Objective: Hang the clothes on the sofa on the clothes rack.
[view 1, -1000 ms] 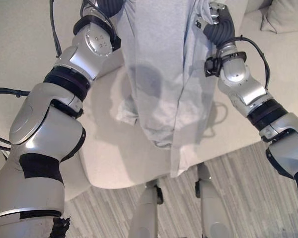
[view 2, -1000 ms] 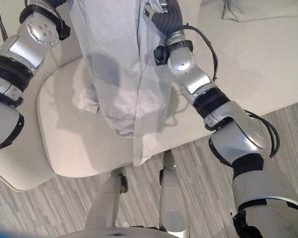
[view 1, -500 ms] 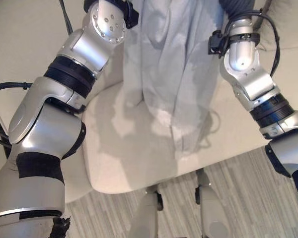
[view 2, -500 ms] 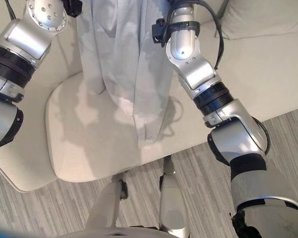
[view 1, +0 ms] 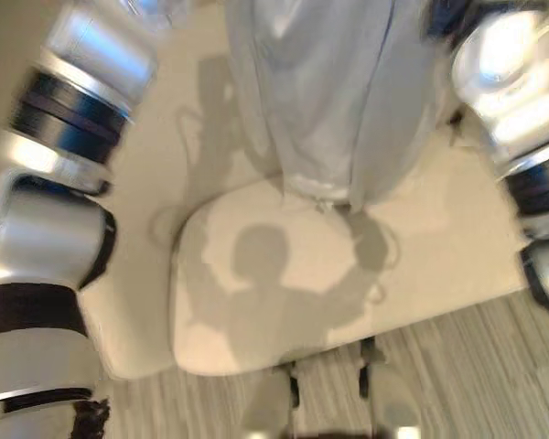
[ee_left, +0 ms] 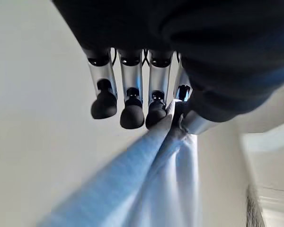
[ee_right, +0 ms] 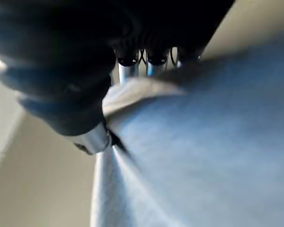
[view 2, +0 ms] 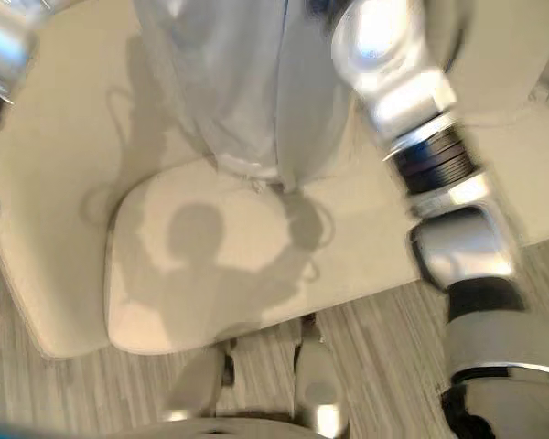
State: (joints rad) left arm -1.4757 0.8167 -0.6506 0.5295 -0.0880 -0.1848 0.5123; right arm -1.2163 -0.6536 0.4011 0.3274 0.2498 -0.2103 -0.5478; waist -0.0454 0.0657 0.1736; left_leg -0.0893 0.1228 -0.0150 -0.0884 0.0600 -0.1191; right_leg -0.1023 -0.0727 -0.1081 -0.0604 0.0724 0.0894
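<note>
- Pale grey-blue garment [view 1: 334,101] is hanging at top centre of the eye views, its lower hem [view 1: 320,194] now clearing the cream sofa seat [view 1: 256,302]; 1.0 s ago it was draping past the seat's front edge
- Open cushion is lying beneath the hem; striped floor [view 2: 366,366] is running along the bottom
- Left wrist view: left hand [ee_left: 132,90] is pinching a bunched fold of cloth between thumb and curled fingers
- Right wrist view: right hand [ee_right: 85,127] is clamping the fabric edge with its thumb against the fingers
- Both arms are standing higher in frame than before

Pale blue garment [view 1: 334,91], cream sofa [view 1: 256,293]
</note>
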